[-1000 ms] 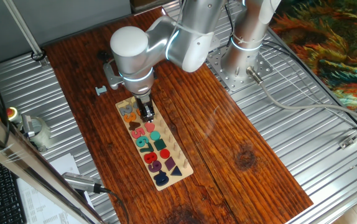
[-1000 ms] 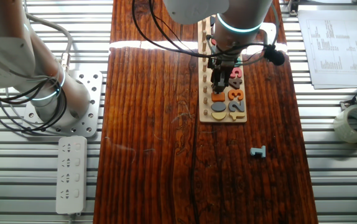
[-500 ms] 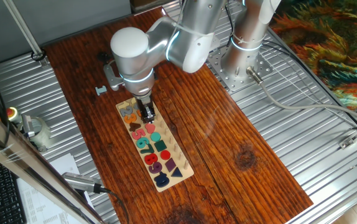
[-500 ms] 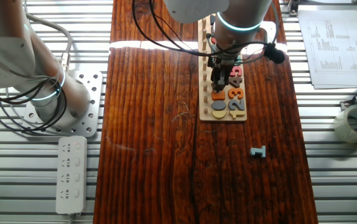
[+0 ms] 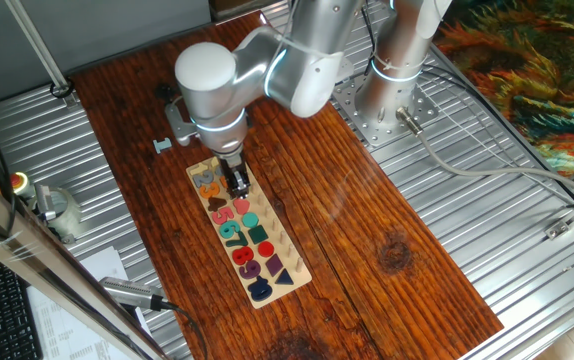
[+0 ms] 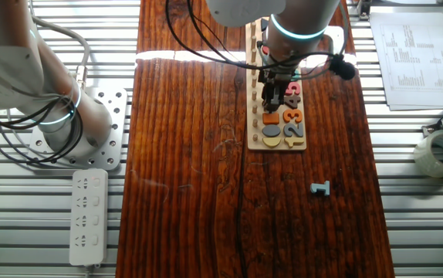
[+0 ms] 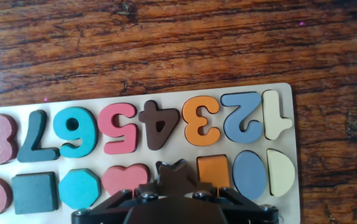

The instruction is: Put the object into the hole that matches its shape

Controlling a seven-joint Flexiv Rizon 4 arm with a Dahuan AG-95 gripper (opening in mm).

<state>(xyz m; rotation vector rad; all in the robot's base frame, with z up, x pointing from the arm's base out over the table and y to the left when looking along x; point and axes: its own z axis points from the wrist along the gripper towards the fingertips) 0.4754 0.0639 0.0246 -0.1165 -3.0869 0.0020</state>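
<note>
- While the wooden table fills most of both fixed views, the silver arm leans over its far left part, wrist pointing straight down.
- Next in size is the long pale puzzle board. It lies flat on the wood, with a row of coloured numbers and a row of coloured shapes beside it.
- Down at that board is the gripper. It stands upright over the shape row near the end of the board that carries the low numbers, and the other fixed view shows it in the same row.
- From the hand view, the gripper has its fingers drawn in narrow, and they are closed on the star piece.
- That star piece looks dark in the gripper's shadow. It sits in the shape row between the pink heart on its left and the orange square on its right, just below the brown 4.
- As for the star-shaped hole, the piece and fingers cover it, so I can't tell whether the star is seated or just above.
- Smallest of all, the grey-blue bracket piece lies alone on the wood, well apart from the board.
</note>
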